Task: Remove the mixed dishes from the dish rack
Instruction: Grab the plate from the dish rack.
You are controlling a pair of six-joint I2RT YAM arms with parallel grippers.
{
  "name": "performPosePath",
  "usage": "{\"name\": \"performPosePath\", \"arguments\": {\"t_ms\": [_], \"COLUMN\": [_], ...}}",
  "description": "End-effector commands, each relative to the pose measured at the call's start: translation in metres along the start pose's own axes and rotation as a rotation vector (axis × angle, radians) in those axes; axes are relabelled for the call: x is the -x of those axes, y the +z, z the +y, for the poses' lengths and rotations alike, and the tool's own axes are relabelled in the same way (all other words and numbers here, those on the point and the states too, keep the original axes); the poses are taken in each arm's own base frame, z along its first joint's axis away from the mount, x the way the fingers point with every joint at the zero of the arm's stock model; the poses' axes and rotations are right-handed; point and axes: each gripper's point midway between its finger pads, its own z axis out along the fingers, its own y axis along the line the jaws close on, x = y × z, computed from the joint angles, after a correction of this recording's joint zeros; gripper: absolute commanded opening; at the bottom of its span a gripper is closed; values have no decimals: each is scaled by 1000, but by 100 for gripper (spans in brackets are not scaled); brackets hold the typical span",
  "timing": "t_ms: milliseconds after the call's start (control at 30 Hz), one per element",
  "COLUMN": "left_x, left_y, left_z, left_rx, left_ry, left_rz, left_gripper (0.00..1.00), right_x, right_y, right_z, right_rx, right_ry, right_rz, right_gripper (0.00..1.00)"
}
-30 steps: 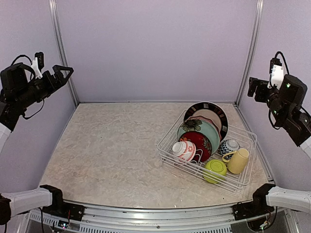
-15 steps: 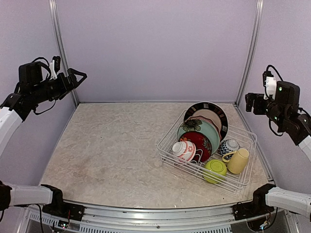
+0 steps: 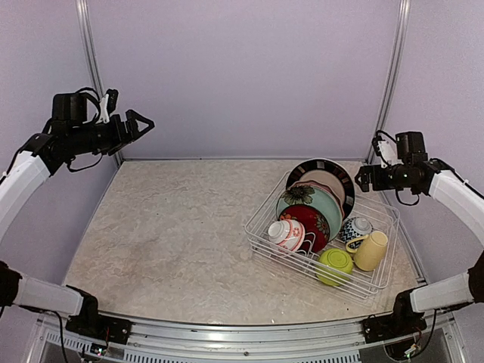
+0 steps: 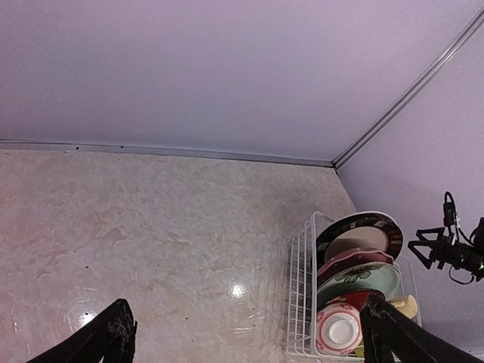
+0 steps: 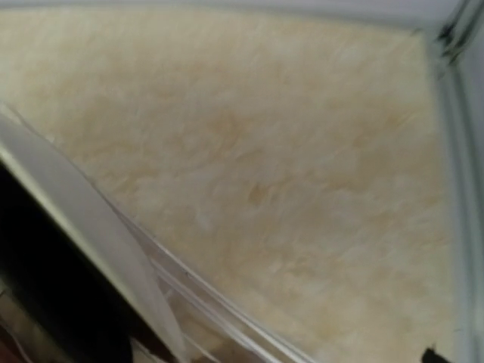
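The white wire dish rack point(image 3: 255, 236) stands at the right of the table, full of mixed dishes. A black-rimmed plate point(image 3: 327, 168), a pale teal plate point(image 3: 318, 204) and a red floral plate point(image 3: 310, 220) stand on edge in it. In front lie a red-white bowl point(image 3: 284, 233), a blue-white bowl point(image 3: 355, 228), a lime green bowl point(image 3: 335, 262) and a pale yellow mug point(image 3: 372, 251). My left gripper point(image 3: 142, 123) hangs open high at the far left, well away from the rack point(image 4: 299, 296). My right gripper point(image 3: 362, 179) is open in the air just right of the black-rimmed plate point(image 5: 45, 295), holding nothing.
Beige marbled tabletop point(image 3: 174, 234) stretches left of the rack. Purple walls with metal corner posts point(image 3: 387, 83) close in the back and sides. The rack sits close to the right wall.
Both arms have swung inward. The left gripper moved right and slightly down; the right gripper came down and left to the rack's back corner. Both stayed open.
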Motion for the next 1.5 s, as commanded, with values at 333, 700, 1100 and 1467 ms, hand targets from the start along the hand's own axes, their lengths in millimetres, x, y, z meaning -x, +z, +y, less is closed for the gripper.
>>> {"name": "performPosePath", "arguments": {"t_ms": [333,700,1100,1467], "left_x": [-29,-43,-66,-64], "left_y": [50,50,47,41], "left_z": [-46,-59,-50,-48], "left_rx": [-126,-169,-155,-138], "left_ry": [50,130,125,149], "left_rz": [229,223,276,262], "left_gripper": [99,99,99,99], "right_x": [33,18,11,5], "right_y": [4,-10,2,22], "right_z": [22,64,78,76], "right_rx": [209,336,361,343], "right_ry": [-13,-75,-113,-119], "right_rz": [-66,44,123,173], "right_gripper": [100,85,61,59]}}
